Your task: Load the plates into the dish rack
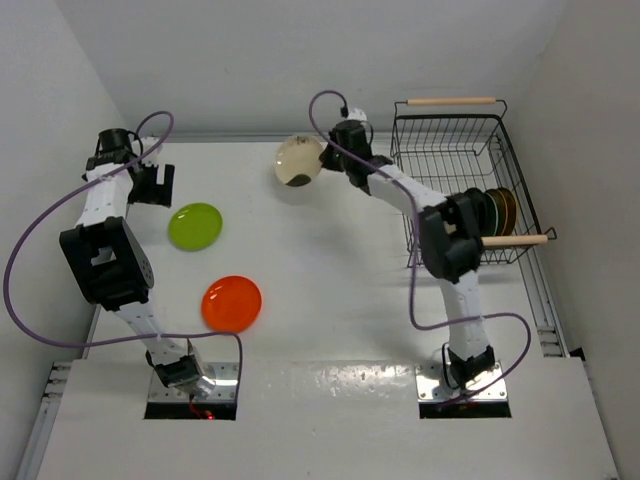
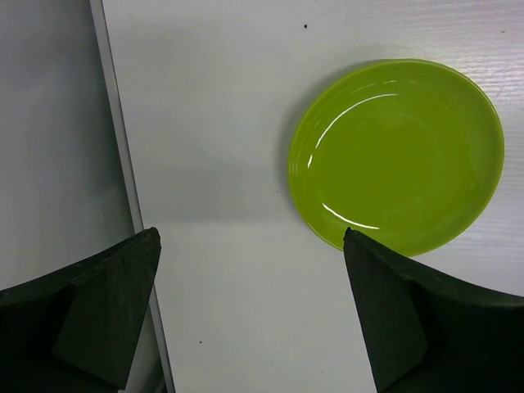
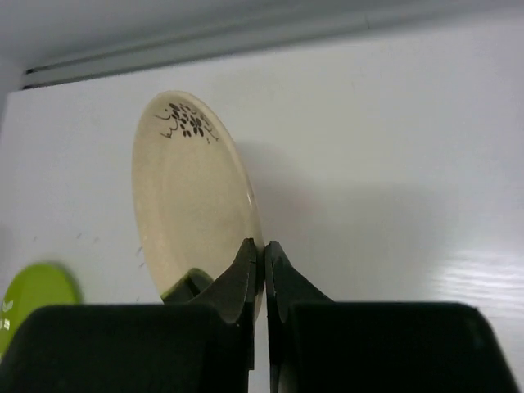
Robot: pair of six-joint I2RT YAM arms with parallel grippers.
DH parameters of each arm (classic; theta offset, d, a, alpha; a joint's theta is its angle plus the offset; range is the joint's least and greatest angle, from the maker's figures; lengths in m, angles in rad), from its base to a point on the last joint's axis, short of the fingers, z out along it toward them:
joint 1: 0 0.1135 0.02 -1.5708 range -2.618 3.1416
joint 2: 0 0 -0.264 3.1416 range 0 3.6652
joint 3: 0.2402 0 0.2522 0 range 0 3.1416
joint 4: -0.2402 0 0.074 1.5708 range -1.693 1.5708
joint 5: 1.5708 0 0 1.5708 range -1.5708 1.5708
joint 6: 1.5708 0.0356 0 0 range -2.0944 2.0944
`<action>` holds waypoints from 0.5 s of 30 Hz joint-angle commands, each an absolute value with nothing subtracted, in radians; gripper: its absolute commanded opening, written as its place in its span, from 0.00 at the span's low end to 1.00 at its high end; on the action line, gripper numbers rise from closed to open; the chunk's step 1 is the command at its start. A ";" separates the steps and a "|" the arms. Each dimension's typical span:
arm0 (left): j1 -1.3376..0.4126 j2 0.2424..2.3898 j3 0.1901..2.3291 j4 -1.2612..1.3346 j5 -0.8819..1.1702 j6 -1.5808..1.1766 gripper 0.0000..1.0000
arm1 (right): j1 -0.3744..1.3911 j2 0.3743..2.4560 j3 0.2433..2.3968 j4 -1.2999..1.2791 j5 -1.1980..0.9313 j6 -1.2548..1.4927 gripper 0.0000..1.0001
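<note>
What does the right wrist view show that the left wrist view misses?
Only right wrist: the right gripper shut on the rim of a cream round plate with a dark floral mark, tipped on edge. Only left wrist: the left gripper, open. Both: the lime green round plate on the white table, only a sliver in the right.

Robot test lab, white table (image 1: pixel 340 270), plain white enclosing walls (image 1: pixel 250 60)

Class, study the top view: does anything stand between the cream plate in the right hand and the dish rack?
Nothing visible does. The right hand grips the cream plate by its rim; only bare table lies between it and the dish rack, whose far half holds no plates.
</note>
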State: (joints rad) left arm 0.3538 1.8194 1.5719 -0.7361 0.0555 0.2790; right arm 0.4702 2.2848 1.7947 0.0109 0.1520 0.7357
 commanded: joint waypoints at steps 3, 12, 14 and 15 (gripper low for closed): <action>0.365 1.806 1.612 -0.736 0.083 0.270 0.99 | 0.449 1.864 1.750 -0.111 0.032 0.074 0.00; 0.336 1.761 1.603 -0.746 0.083 0.288 0.99 | 0.442 1.611 1.717 -0.514 0.782 -0.395 0.00; 0.327 1.761 1.603 -0.746 0.083 0.288 0.99 | 0.440 1.600 1.700 -0.532 0.892 -0.445 0.00; 0.318 1.750 1.603 -0.746 0.083 0.288 0.99 | 0.440 1.591 1.662 -0.547 0.960 -0.455 0.00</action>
